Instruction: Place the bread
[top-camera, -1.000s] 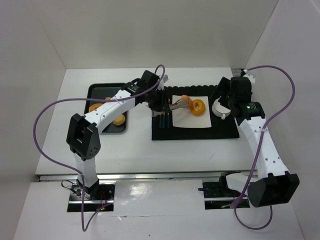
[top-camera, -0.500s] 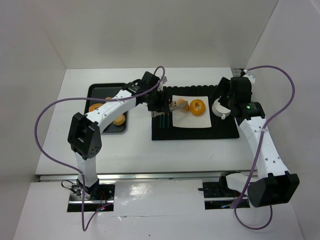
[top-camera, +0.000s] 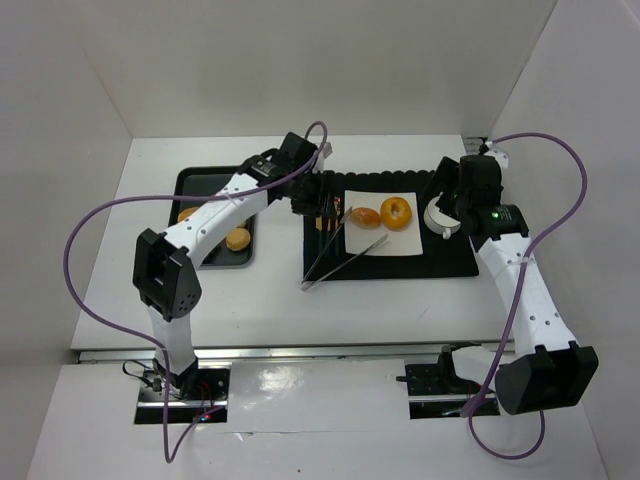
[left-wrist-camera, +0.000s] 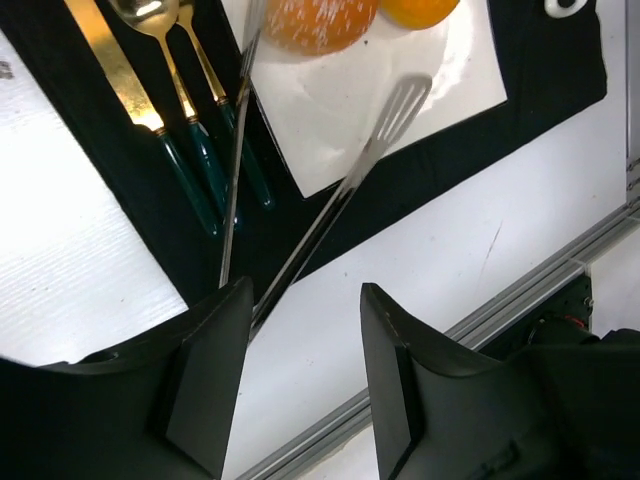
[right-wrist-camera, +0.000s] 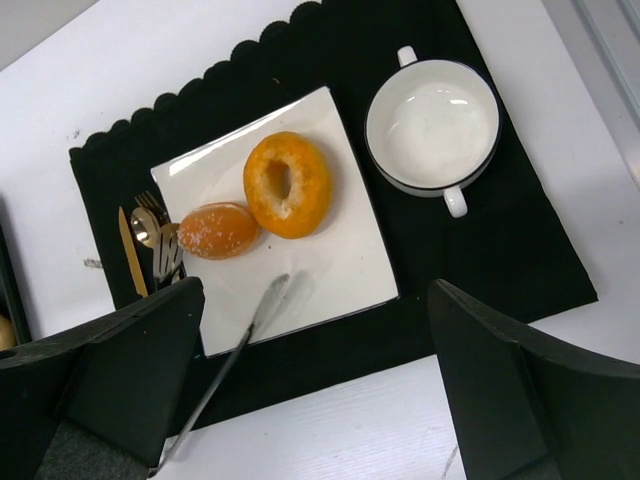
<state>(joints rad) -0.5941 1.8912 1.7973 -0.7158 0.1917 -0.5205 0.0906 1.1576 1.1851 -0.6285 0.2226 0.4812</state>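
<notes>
A sugared bread roll (top-camera: 366, 216) lies on the white square plate (top-camera: 390, 241), touching an orange donut (top-camera: 397, 211). Both also show in the right wrist view: the roll (right-wrist-camera: 219, 230) and the donut (right-wrist-camera: 288, 184). Metal tongs (top-camera: 340, 255) lie free, tips on the plate and hinge off the black mat's front edge; they also show in the left wrist view (left-wrist-camera: 340, 195). My left gripper (top-camera: 312, 200) is open and empty above the mat's left end, clear of the tongs (left-wrist-camera: 305, 330). My right gripper (top-camera: 455, 195) is open and empty, high above the mat (right-wrist-camera: 315, 370).
A black placemat (top-camera: 440, 258) holds the plate, a white two-handled bowl (top-camera: 440, 218) at the right, and gold cutlery with teal handles (left-wrist-camera: 190, 150) at the left. A black tray (top-camera: 200, 180) at the left holds more buns (top-camera: 238, 239).
My left gripper has let go of the tongs, which dropped onto the mat and plate. The roll now rests on the plate. The gripper has barely moved.
</notes>
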